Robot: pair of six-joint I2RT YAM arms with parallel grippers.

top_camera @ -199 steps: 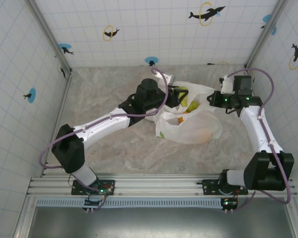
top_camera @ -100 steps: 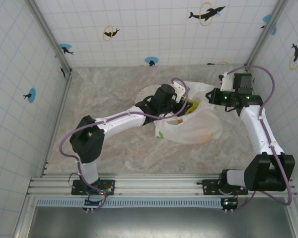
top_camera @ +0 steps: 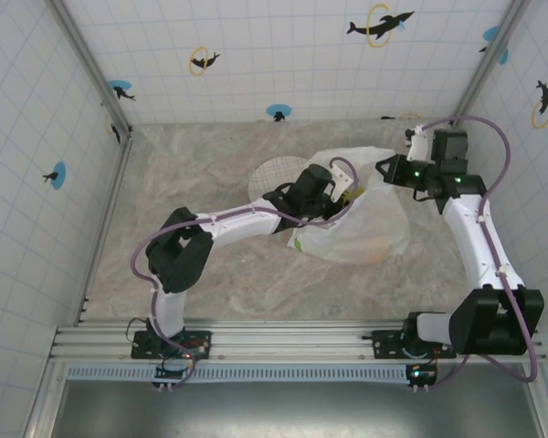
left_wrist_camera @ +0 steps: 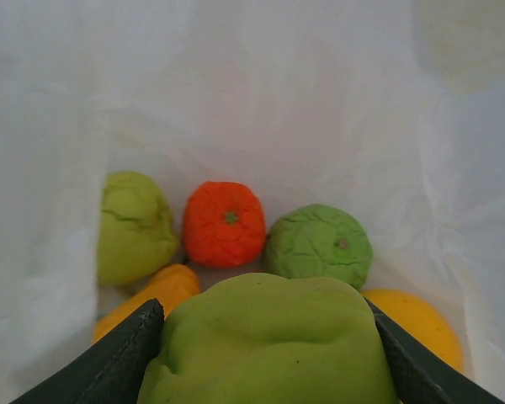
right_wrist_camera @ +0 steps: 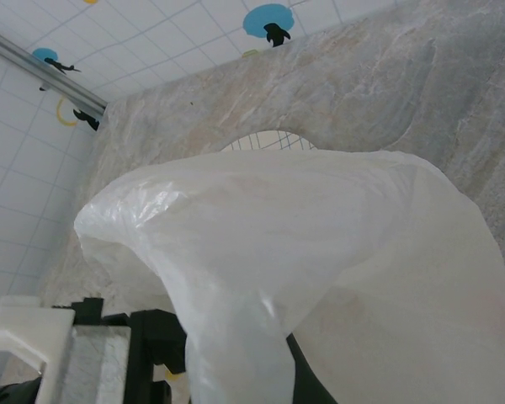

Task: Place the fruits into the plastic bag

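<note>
The left hand (left_wrist_camera: 263,316) is grasping a green fruit (left_wrist_camera: 265,358) inside the plastic bag (top_camera: 370,228), close to the other fruits (left_wrist_camera: 225,223) lying at its bottom; the right hand (top_camera: 384,170) is clenched on the bag's edge, holding the mouth up. The step in hand is seemingly the dropping; next the left hand is needing to release, then withdraw without dragging the thin plastic.
</note>
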